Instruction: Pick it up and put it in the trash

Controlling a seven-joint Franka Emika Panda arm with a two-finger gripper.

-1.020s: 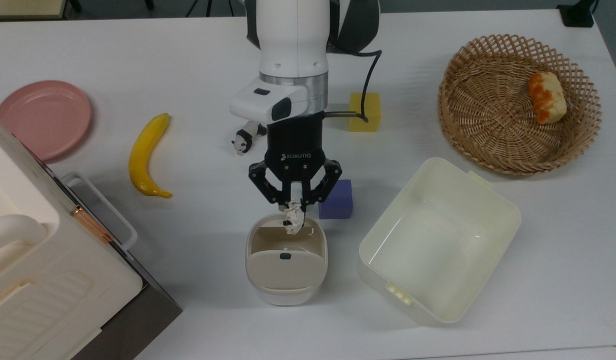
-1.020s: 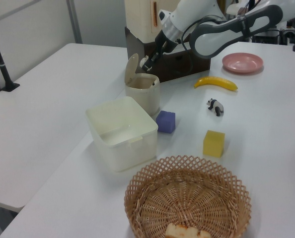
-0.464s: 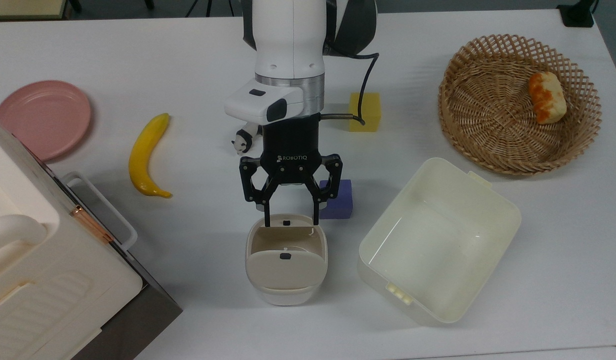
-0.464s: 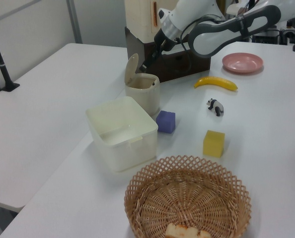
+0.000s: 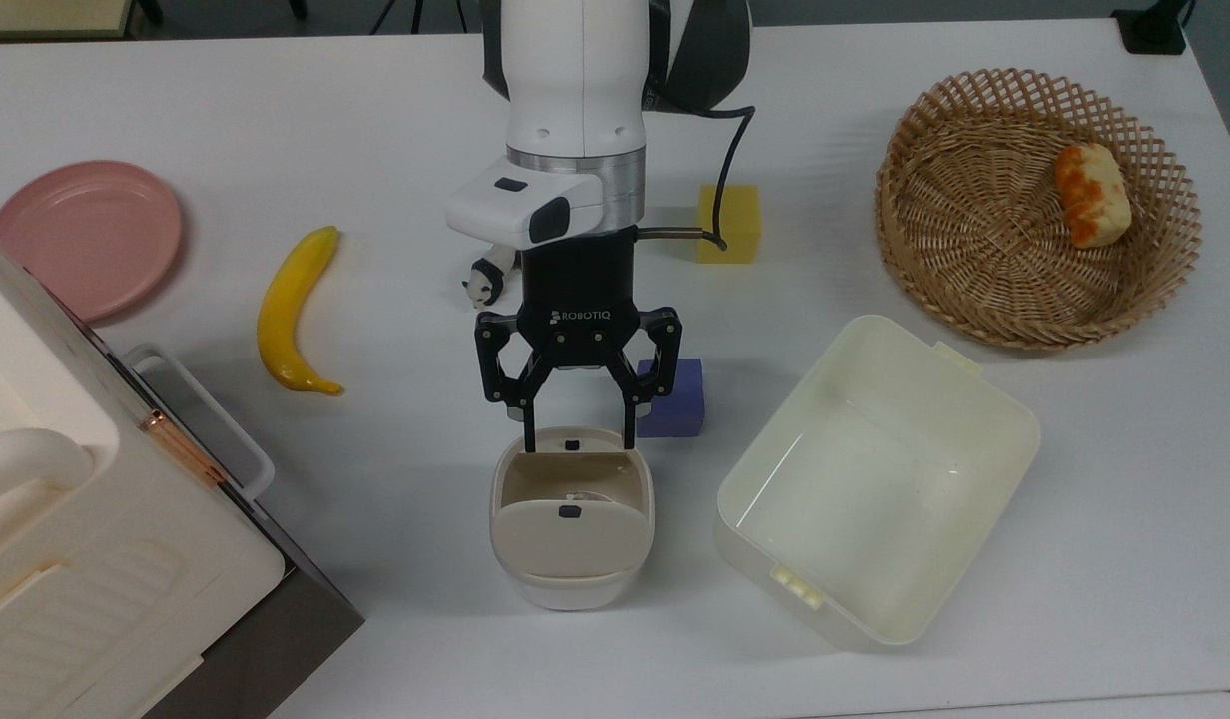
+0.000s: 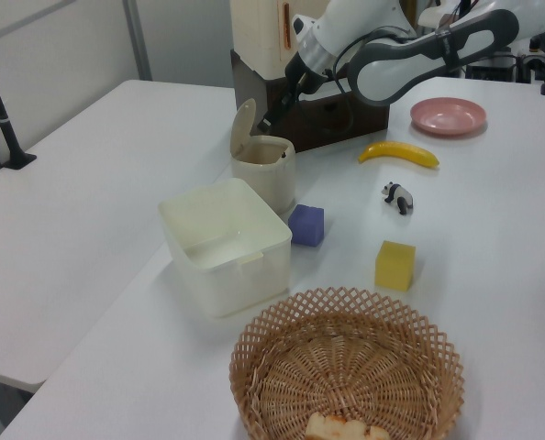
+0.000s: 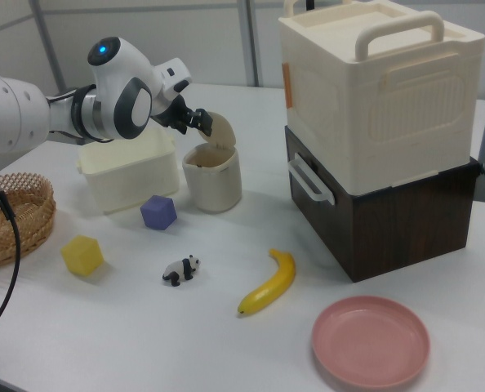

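Hovering over the trash [image 5: 572, 589] with the pincer [image 5: 578, 439] spread wide and gripping nothing, fingertips either side of the far rim of the opening in the top view. Seen from the left view [image 6: 274, 115] and the right view [image 7: 198, 121] as poised in front of the raised flap, touching neither flap nor rim as far as can be told.

Standing toward the middle of the table's near edge in the top view, with the purple cube [image 5: 672, 399] just beside the far corner and the cream tub [image 5: 875, 479] near on the top view's right. Well apart from the panda figurine [image 5: 483, 283], back toward the table's centre.

Probably looking at the paper ball [image 5: 582, 495] as the faint pale scrap inside the opening, just above the flap's edge; too dim to say for certain. Judged, then, as already dropped in and the task nearly done.

As for handling: likely to be very light, soft and springy, easily squashed without harm, not slippery. Best taken across the widest part with a gentle squeeze, pads meeting the crumpled folds rather than a loose corner. Worth watching for clinging to a pad on release, or catching on the flap.
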